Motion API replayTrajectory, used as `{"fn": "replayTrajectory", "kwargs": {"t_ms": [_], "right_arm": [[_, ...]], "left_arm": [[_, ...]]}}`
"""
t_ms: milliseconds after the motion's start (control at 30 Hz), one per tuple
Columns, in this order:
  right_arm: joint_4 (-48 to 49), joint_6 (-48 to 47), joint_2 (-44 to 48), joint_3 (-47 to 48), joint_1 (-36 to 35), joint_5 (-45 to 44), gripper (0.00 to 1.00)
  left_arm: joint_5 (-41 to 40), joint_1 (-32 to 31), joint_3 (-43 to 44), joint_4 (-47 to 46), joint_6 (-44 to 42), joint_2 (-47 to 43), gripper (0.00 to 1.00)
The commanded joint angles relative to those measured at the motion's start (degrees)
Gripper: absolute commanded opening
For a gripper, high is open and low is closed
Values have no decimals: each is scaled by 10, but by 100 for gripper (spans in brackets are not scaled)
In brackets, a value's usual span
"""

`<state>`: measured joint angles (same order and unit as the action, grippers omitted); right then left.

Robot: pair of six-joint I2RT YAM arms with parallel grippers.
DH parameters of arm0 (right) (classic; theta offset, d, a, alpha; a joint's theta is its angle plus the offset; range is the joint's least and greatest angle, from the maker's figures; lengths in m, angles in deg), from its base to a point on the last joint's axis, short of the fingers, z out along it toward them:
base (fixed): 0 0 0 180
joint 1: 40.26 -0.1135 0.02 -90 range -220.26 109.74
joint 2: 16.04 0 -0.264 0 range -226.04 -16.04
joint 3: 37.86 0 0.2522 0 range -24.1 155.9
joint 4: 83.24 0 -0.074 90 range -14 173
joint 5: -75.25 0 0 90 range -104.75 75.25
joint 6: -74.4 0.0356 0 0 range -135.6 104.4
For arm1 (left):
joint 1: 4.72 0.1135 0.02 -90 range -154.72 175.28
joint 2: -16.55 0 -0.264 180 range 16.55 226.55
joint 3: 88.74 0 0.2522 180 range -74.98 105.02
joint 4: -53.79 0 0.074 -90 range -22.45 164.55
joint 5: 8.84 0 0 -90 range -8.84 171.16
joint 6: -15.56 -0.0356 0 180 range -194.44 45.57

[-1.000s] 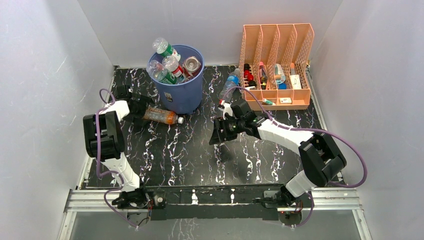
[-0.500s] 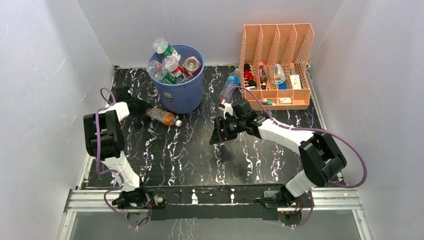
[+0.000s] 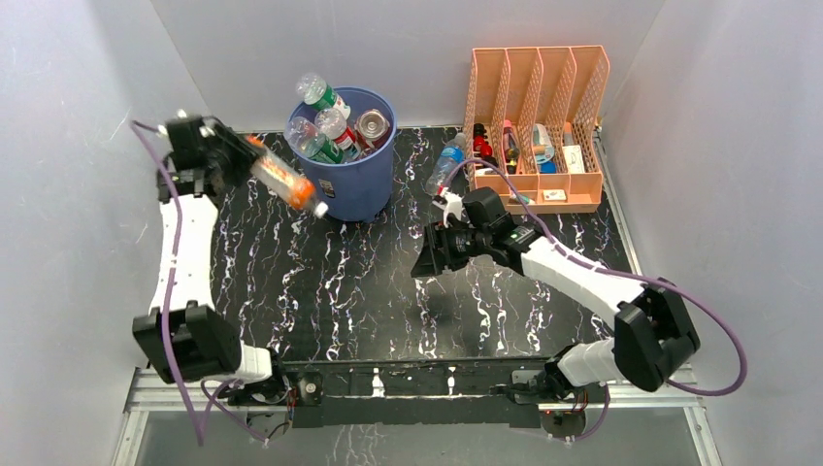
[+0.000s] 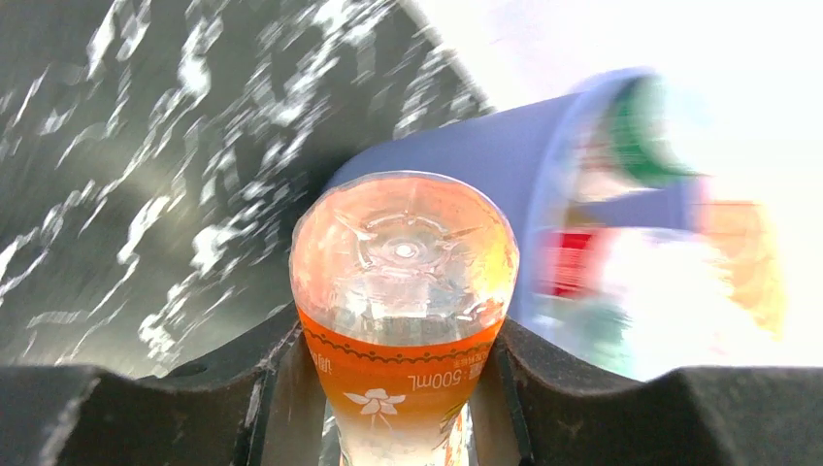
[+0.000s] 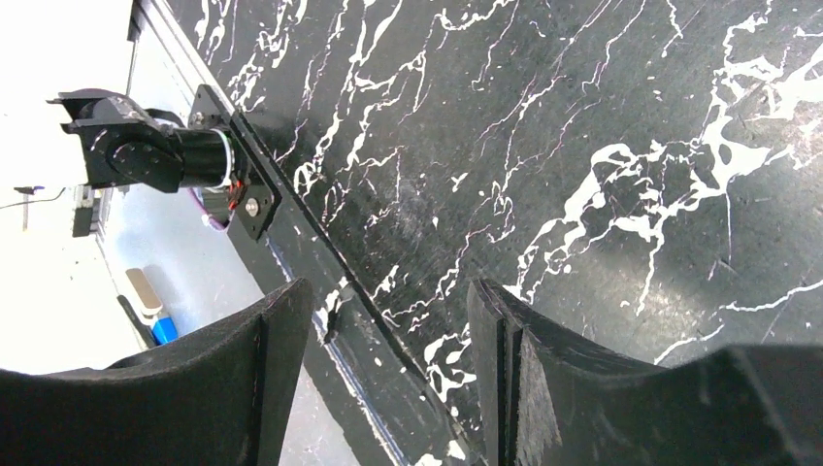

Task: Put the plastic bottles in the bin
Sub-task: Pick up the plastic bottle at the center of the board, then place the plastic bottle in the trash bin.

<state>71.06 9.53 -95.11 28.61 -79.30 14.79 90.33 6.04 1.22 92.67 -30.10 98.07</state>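
Note:
An orange plastic bottle (image 3: pixel 286 183) hangs tilted in the air just left of the blue bin (image 3: pixel 361 189), cap end toward the bin's side. My left gripper (image 3: pixel 252 163) is shut on its lower half. In the left wrist view the bottle (image 4: pixel 403 272) sits between the jaws of the left gripper (image 4: pixel 403 398), with the bin (image 4: pixel 485 165) blurred behind. Several bottles (image 3: pixel 325 121) stick out of the bin. A clear blue-labelled bottle (image 3: pixel 446 165) lies by the organizer. My right gripper (image 3: pixel 424 264) is open over the mat and holds nothing; the right wrist view shows it (image 5: pixel 388 379) above bare mat.
The peach file organizer (image 3: pixel 573 97) with small bottles and tubes stands at the back right. The black marbled mat (image 3: pixel 340 291) covers the table. White walls close in on the left, back and right. The left arm's base (image 5: pixel 146 155) shows in the right wrist view.
My left gripper shut on the orange bottle lying on the mat, then lifted it up and to the left beside the bin. The right arm shifted only slightly.

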Motion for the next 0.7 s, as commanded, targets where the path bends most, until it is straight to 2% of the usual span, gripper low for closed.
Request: {"fn": "replayTrajectory", "kwargs": {"t_ms": [0, 167, 333, 500, 667], "right_arm": [[-42, 0, 51, 25, 2, -12, 70], [-80, 2, 101, 39, 2, -25, 70], [-93, 14, 127, 39, 2, -27, 70], [-88, 26, 138, 24, 2, -29, 70], [-76, 35, 137, 3, 1, -30, 70]], "left_arm": [[58, 3, 150, 70, -14, -50, 42], [114, 3, 291, 46, 16, -19, 44], [170, -6, 369, -85, 53, 44, 44], [161, -51, 418, -207, 39, 99, 44], [127, -108, 521, -234, -21, 174, 44]]}}
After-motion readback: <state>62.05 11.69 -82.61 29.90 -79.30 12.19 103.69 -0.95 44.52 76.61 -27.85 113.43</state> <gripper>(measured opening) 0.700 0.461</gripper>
